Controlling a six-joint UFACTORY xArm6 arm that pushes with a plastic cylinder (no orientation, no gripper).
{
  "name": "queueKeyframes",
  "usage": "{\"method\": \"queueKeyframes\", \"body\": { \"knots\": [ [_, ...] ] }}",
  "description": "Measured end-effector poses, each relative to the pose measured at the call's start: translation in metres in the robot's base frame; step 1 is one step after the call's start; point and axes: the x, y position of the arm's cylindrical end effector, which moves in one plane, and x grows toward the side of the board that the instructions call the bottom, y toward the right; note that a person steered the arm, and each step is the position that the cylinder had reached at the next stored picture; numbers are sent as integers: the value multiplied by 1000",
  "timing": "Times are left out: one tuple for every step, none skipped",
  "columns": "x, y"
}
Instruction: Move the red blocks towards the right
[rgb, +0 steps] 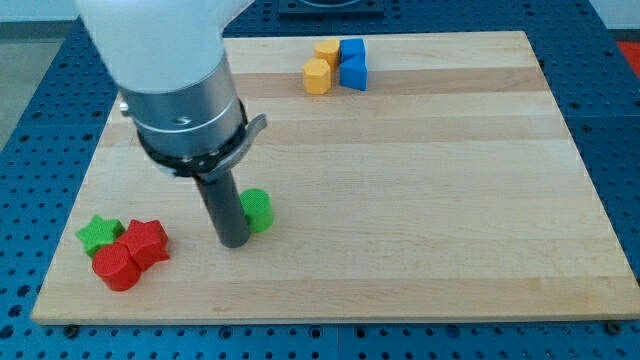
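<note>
The table (400, 190) is a pale wooden board with long stripes of grain. It lies on a blue metal bench (30, 90) full of little holes.

My arm (170, 70) is big, white and smooth, with a shiny grey ring and a dark band under it. A straight dark rod hangs down from it. My tip (235, 243) rests on the wood near the view's bottom left. There are no jaws on this arm, only the rod, so nothing is gripped.

The blocks look like smooth plastic. A green round block (258, 209) sits just beside my tip, on the view's right of it, partly hidden behind the rod.

The two red blocks are at the view's bottom left corner, to the left of my tip. The red round block (115, 268) touches the red block with many corners (147, 243). A green star block (99, 233) is pressed against them.

Far off at the view's top sit four more blocks in a bunch: a yellow round block (317, 77), a yellow block (328, 51), a blue cube (352, 50) and a blue block (354, 73).

I can read no words anywhere.
</note>
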Motion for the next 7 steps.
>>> {"method": "queueKeyframes", "body": {
  "knots": [
    [36, 0],
    [68, -16],
    [82, -24],
    [81, -71],
    [82, -78],
    [81, -104],
    [80, -157]
  ]
}}
